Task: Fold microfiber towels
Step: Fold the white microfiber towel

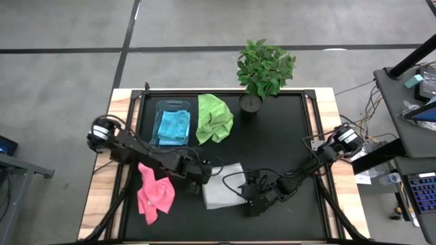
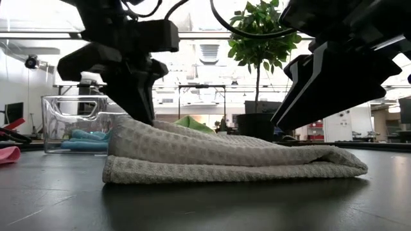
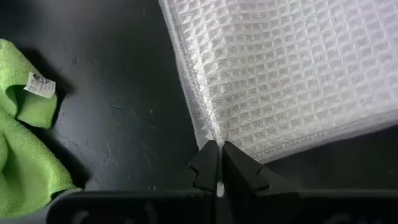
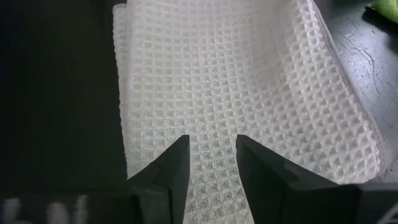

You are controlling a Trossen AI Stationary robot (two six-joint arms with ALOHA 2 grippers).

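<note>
- Pale grey-white towel (image 1: 223, 192) lies folded on the black table (image 1: 286, 136), near the front edge, between the two arms.
- Left hand (image 3: 219, 163) has its fingers pressed together, pinching the towel's edge.
- Right hand (image 4: 211, 158) hangs over the same towel with fingers apart, cloth showing between them; no grip visible.
- Pink towel (image 1: 154, 192) lies crumpled at front left.
- Lime green towel (image 1: 214, 118) lies beside the clear bin (image 1: 161, 107).
- Light blue towels (image 1: 173, 127) sit in the bin.
</note>
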